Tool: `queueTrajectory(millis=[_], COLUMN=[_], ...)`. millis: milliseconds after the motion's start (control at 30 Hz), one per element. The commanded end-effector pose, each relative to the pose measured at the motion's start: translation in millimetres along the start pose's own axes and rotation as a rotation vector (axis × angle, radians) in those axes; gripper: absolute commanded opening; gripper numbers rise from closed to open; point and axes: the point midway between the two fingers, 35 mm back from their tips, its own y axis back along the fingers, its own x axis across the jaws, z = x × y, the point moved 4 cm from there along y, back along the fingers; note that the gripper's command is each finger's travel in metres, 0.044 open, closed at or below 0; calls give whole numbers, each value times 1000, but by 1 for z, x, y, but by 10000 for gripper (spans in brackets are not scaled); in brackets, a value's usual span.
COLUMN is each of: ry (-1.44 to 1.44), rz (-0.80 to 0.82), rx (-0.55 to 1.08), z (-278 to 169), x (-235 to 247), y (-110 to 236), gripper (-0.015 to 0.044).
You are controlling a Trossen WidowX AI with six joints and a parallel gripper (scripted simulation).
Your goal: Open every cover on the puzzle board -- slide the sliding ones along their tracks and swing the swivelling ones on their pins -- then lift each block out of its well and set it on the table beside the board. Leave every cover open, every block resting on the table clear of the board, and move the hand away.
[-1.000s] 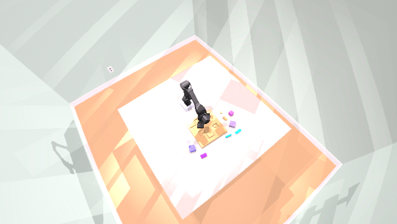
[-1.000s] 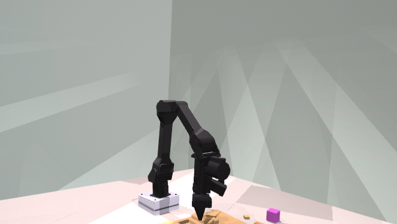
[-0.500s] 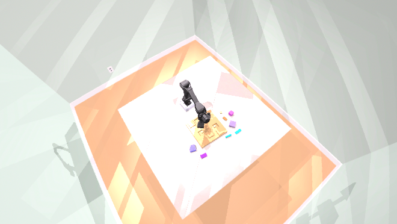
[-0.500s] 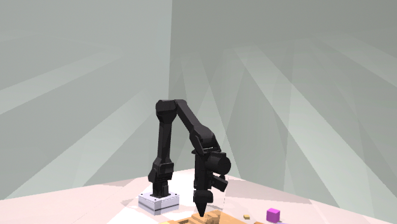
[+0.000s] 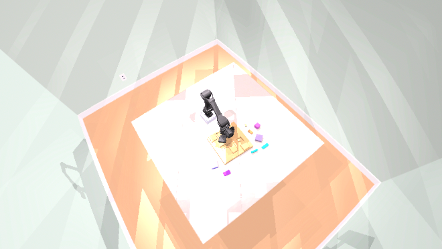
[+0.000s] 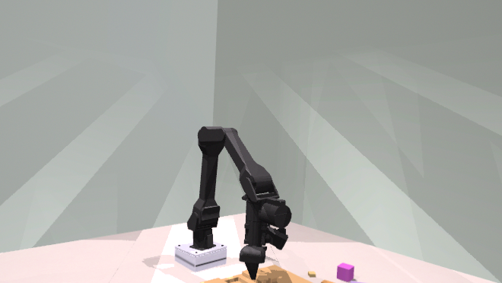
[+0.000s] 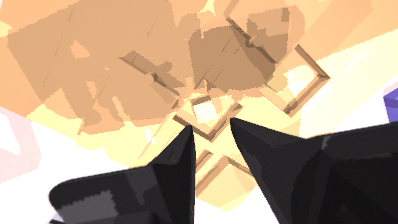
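Note:
The tan wooden puzzle board (image 5: pixel 231 156) (image 6: pixel 279 272) (image 7: pixel 100 30) lies on the white table in front of the arm's base. My gripper (image 5: pixel 222 140) (image 6: pixel 252 276) (image 7: pixel 211 126) points straight down, its tips just above the board's middle. The fingers stand apart with nothing between them. In the wrist view a small square well (image 7: pixel 206 112) lies right under the fingertips and looks empty. Swivel covers (image 7: pixel 155 77) (image 7: pixel 252 37) sit turned aside on their pins. A larger open well frame (image 7: pixel 312 82) lies to the right.
Blocks lie on the table around the board: a magenta cube (image 5: pixel 257 126) (image 6: pixel 345 272), a lilac block (image 5: pixel 258 137) (image 7: pixel 391 102), two cyan pieces (image 5: pixel 264 146) (image 5: pixel 254 151), a small orange piece (image 5: pixel 250 132), a magenta block (image 5: pixel 226 173). The arm's base (image 6: pixel 201 255) stands behind the board.

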Motion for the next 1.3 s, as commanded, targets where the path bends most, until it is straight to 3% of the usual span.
queueTrajectory(millis=[0,1267], ry=[-59,-625], rz=[0,-1], rx=[5,5], z=[-1,-2], x=[1,1], y=[-2,-4], gripper=[144,144])
